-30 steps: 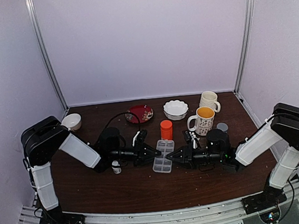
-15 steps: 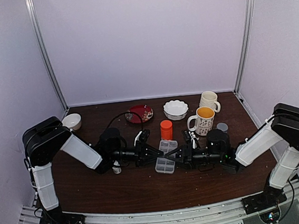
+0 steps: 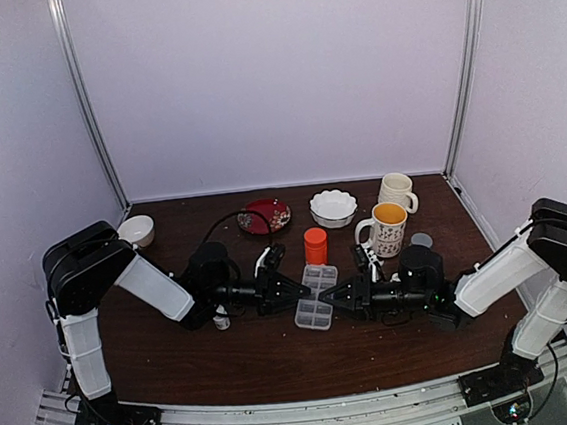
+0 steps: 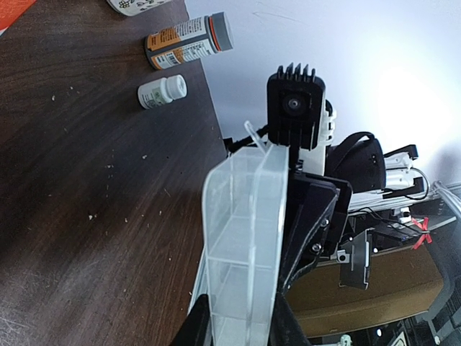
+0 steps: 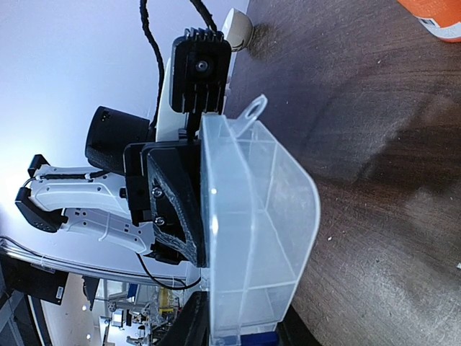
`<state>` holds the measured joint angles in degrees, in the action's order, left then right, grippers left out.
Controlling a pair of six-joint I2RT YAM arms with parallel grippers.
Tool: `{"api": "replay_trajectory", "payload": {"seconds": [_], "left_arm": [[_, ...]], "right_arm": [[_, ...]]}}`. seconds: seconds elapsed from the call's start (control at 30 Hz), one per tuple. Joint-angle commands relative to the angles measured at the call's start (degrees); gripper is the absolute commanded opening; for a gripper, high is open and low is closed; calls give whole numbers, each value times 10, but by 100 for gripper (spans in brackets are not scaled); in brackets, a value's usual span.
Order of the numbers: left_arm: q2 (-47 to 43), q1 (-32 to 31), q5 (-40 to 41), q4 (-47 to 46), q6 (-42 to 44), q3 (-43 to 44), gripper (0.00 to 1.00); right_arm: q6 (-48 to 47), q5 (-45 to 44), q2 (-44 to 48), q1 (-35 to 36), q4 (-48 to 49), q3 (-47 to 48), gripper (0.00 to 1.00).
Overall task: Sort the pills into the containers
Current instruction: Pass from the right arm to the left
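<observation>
Two tools meet at mid-table (image 3: 258, 361). A small white bottle (image 3: 221, 320) stands by the left arm. The left tool (image 3: 293, 293) pinches one side of the clear pill organizer (image 3: 313, 313); whether its cells hold pills cannot be told. The right tool (image 3: 332, 298) pinches the opposite side. An orange bottle (image 3: 315, 246) stands just behind.

Dark brown wood-grain desk (image 3: 258, 361), with a clear pill organizer (image 3: 315, 296), an orange bottle (image 3: 315, 247) and a red plate (image 3: 265, 215) with a dark pattern. Two white bowls (image 3: 333, 208), one cream mug (image 3: 396, 191), and a white mug (image 3: 386, 230) with small dark print, yellow inside.
</observation>
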<state>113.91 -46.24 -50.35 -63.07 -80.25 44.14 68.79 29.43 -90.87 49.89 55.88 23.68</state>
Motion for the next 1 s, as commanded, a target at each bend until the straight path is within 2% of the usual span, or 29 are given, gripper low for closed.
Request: {"api": "replay_trajectory", "payload": {"seconds": [0.0, 0.17, 0.37, 0.63, 0.87, 0.97], "left_arm": [[-10, 1, 15, 41, 44, -5, 0], [-40, 0, 37, 159, 116, 6, 0], [-73, -12, 85, 321, 209, 39, 0], [-82, -20, 120, 349, 217, 49, 0], [-91, -21, 141, 368, 222, 51, 0], [-92, -21, 147, 377, 226, 52, 0]], "right_arm": [[-20, -24, 23, -1, -32, -11, 25], [-51, -37, 32, -1, -131, 15, 16], [-89, -70, 45, -1, -251, 52, 16], [-97, -99, 39, -1, -314, 73, 23], [-94, -103, 39, -1, -317, 72, 30], [-86, -87, 41, -1, -279, 59, 33]]}}
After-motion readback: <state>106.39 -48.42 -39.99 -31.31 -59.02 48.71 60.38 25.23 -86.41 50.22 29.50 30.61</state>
